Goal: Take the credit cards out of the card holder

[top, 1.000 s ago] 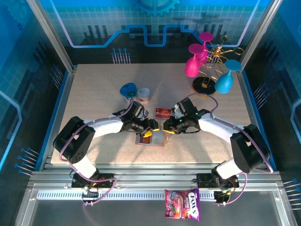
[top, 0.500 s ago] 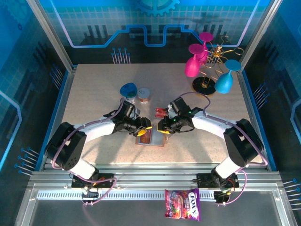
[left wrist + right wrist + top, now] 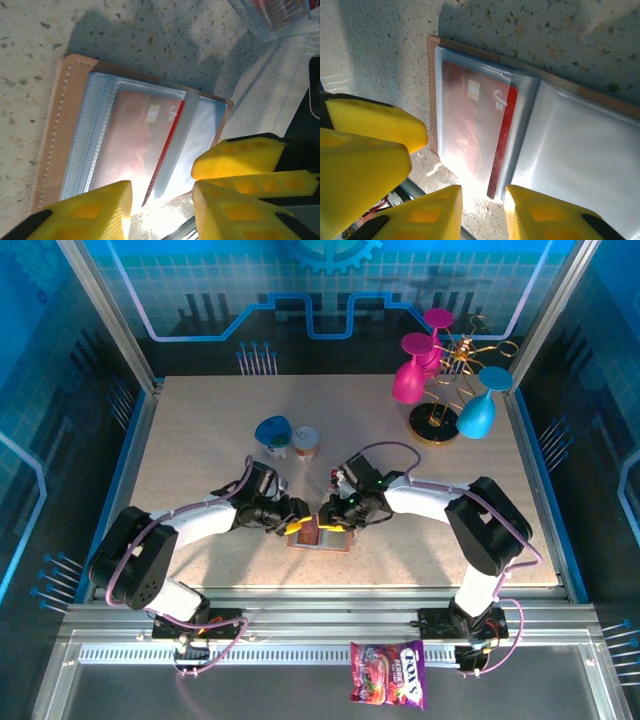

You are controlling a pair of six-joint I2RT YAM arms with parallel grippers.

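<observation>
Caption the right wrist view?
Open right gripper flanks the red credit card poking from the open card holder.

The brown leather card holder [image 3: 322, 535] lies open and flat at the table's [image 3: 200, 440] near middle. A red credit card [image 3: 470, 120] sits in its clear sleeve [image 3: 451, 150], one edge poking out.

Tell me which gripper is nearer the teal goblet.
Right. The right gripper is at the card holder's right side, in front and left of the teal goblet; the left gripper is at its left side, farther off.
</observation>
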